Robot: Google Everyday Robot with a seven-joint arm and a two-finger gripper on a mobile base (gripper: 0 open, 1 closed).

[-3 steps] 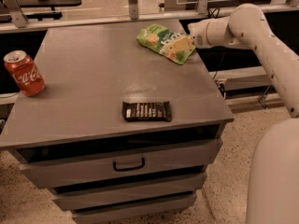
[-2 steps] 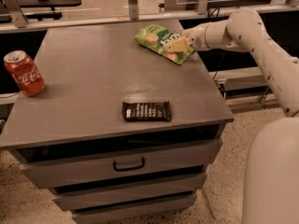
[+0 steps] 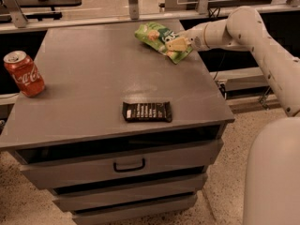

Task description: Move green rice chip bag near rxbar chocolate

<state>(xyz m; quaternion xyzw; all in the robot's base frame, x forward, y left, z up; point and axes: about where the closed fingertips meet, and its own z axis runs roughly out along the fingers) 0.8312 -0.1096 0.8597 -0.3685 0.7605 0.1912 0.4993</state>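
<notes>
A grey bench (image 3: 93, 78) with drawers is filling the scene. A white robot arm (image 3: 262, 36) is reaching in from the right over its far right corner. There a green chip bag (image 3: 157, 36) is lying. It is probably light, soft, crinkly and slippery, with chips that crush easily, so a gentle pinch on its flat sealed edge is looking safest. A red soda can (image 3: 24, 74) is standing at the left edge. A dark chocolate bar (image 3: 146, 111) is lying near the front, well apart from the bag. The pincer (image 3: 180, 44) is touching the bag's right end; whether it is clamped cannot be told.
</notes>
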